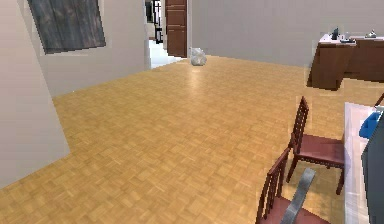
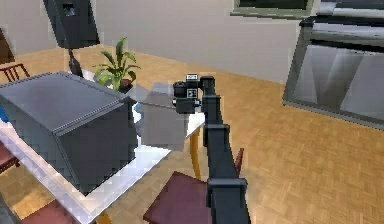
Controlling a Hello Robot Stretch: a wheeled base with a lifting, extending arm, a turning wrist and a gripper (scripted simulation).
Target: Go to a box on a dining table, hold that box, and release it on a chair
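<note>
Dark grey and bulky, a large box [image 2: 70,125] took up the left end of the white tabletop [image 2: 152,158] in my arm side view, with a potted plant [image 2: 118,65] behind it. Just beside its right face stood a smaller pale grey box [image 2: 165,125], which I took to be the one I was after. The end effector [image 2: 150,98] sat at that box's top edge, at the far end of the arm [image 2: 222,160]. I could not tell how its fingers stood, nor whether it had hold of anything, since the box looked to be resting on the tabletop. Lower and to the right, a chair [image 2: 185,195] with a reddish seat stood close to the table's edge. By my reckoning the drive to the dining table was done and the grasp was the step in hand. The lift, the carry over to a chair and the release were all left to do.
</note>
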